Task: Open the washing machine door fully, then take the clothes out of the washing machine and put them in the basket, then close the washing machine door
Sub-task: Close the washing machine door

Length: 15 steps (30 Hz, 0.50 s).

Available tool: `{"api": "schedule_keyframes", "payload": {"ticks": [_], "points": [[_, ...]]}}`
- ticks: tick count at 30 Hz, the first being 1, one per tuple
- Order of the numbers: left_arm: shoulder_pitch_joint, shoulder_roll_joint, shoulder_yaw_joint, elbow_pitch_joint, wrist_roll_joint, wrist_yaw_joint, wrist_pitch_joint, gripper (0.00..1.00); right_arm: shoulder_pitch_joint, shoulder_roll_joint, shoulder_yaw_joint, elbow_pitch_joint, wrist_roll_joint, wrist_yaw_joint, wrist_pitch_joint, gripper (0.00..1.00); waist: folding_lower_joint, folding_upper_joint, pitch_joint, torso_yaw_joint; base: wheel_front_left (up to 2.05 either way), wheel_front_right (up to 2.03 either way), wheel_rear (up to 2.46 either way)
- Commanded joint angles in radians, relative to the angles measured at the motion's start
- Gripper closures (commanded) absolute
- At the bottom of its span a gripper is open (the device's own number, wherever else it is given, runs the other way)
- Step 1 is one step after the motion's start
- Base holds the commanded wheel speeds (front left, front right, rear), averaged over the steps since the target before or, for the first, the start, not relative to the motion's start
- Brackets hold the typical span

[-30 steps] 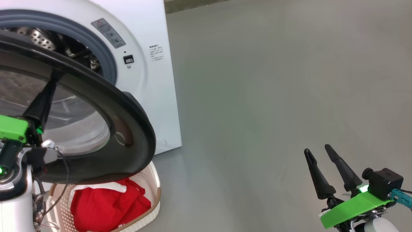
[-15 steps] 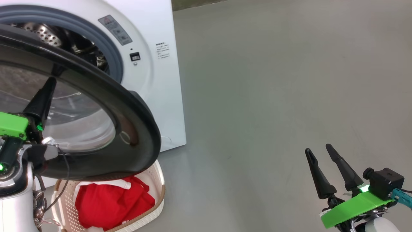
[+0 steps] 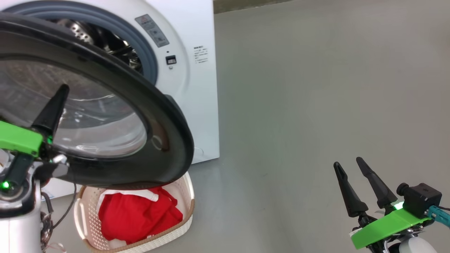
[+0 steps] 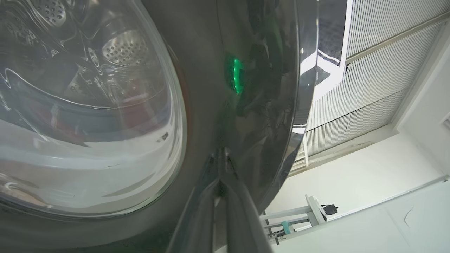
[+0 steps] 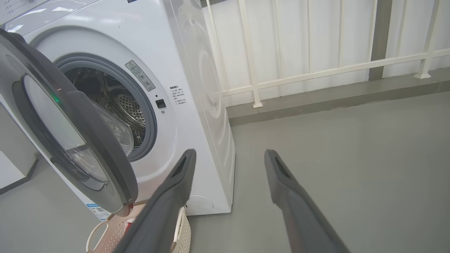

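**Door half-swung, basket partly covered**

The washing machine door (image 3: 172, 140) takes up the upper left of the head view, and the frame's left edge cuts off its far side. It stands swung out from the washing machine (image 3: 191, 91), neither wide open nor shut. Being round it has no true long axis, but seen at a slant it reads as an ellipse running from upper left to lower right. Its glossy outer face is turned to the lower left, and in the right wrist view the glass bowl bulges back towards the drum (image 3: 116, 42).

The door hides most of the drum mouth, leaving an arc of steel and grey gasket (image 3: 149, 59) showing above it. Its lower edge covers the back of the basket (image 3: 168, 238) at the bottom left. There the clothes (image 3: 137, 214) lie inside as a red heap with one white band, their upper part hidden by the door.

The left gripper (image 3: 63, 92) lies in front of the glass with its fingers pressed together. In the left wrist view the tips meet their own reflection on the black ring, holding nothing.

The right gripper (image 3: 347, 162) hovers at the lower right over bare grey floor (image 3: 299, 105), fingers spread and empty, well apart from the machine. In its own wrist view one finger covers much of the basket.
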Motion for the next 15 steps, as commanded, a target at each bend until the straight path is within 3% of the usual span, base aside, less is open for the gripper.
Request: {"api": "schedule_keyframes", "payload": {"ticks": [1, 4, 15], "points": [[0.007, 0.056, 0.01, -0.044, 0.036, -0.026, 0.001, 0.0, -0.027, -0.017, 0.016, -0.023, -0.007, 0.002, -0.005, 0.0, 0.0, -0.0001, -0.003, 0.019, 0.0, 0.0, 0.0], [0.025, 0.063, 0.0, -0.054, 0.056, -0.038, -0.006, 0.0, -0.023, -0.015, 0.016, -0.023, -0.008, 0.002, -0.005, 0.0, 0.0, -0.0001, -0.007, 0.03, 0.0, 0.0, 0.0], [0.166, 0.111, -0.043, -0.153, 0.229, -0.148, -0.13, 0.0, -0.017, -0.02, 0.016, -0.021, -0.006, 0.002, -0.005, 0.0, 0.0, -0.0001, -0.019, 0.094, 0.0, 0.0, 0.0]]}}
